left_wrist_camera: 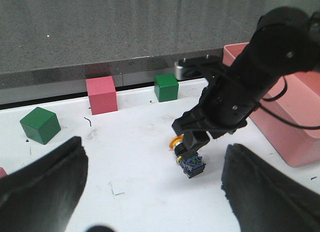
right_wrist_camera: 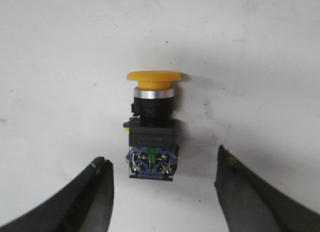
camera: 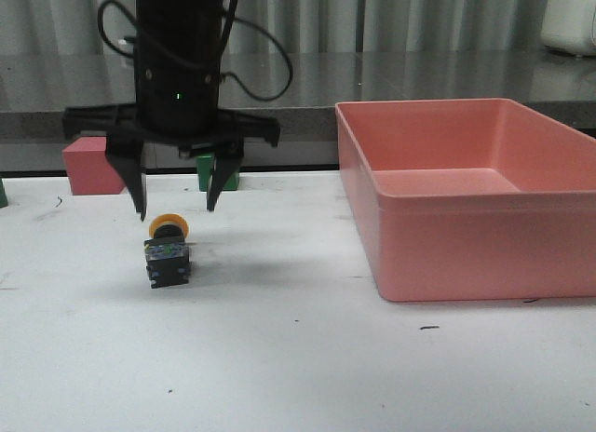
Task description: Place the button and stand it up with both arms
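Button (camera: pixel 168 252) lies on its side on the white table (camera: pixel 279 357), well left of the pink plastic bin (camera: pixel 466 195); I see its smooth yellow-orange mushroom cap pointing away from me, then a bright metal ring, a black neck and a dark blocky base ending in blue terminals with small screws. Directly above it hangs the right gripper (camera: pixel 175 209), its two tapered black fingers spread apart and clear of the button, nothing between them. In the right wrist view the button (right_wrist_camera: pixel 151 126) sits between those parted fingertips (right_wrist_camera: pixel 97 192), untouched. From the left wrist view I see the left gripper (left_wrist_camera: pixel 150 187) also spread wide, its broad matte fingers empty and held back from the work. Beyond the button (left_wrist_camera: pixel 187 154) stand a pink block (left_wrist_camera: pixel 101 94) and two green cubes (left_wrist_camera: pixel 166 87) near the table's far edge. The tabletop shows faint scuffs and dark marks.
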Available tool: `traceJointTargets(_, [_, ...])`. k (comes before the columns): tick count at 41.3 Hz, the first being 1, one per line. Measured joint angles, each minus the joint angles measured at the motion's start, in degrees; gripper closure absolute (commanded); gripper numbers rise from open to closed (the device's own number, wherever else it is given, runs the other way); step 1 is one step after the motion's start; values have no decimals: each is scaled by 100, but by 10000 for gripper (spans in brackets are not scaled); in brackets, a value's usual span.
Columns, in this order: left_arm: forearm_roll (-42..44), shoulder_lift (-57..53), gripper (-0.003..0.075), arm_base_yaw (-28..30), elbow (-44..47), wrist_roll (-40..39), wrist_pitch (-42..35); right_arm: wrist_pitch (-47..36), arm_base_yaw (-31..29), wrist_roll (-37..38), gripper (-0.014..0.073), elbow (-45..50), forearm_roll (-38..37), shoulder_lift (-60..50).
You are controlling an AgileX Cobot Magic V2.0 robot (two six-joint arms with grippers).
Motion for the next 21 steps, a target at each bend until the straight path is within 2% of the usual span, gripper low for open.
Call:
traceJointTargets(12, [0,0,175,0,0,0,0,197,-13,-1755,125,75,-40,-1141])
traceJointTargets(21, [0,0,175,0,0,0,0,233,-43,-2473,125,946,-29,-2141])
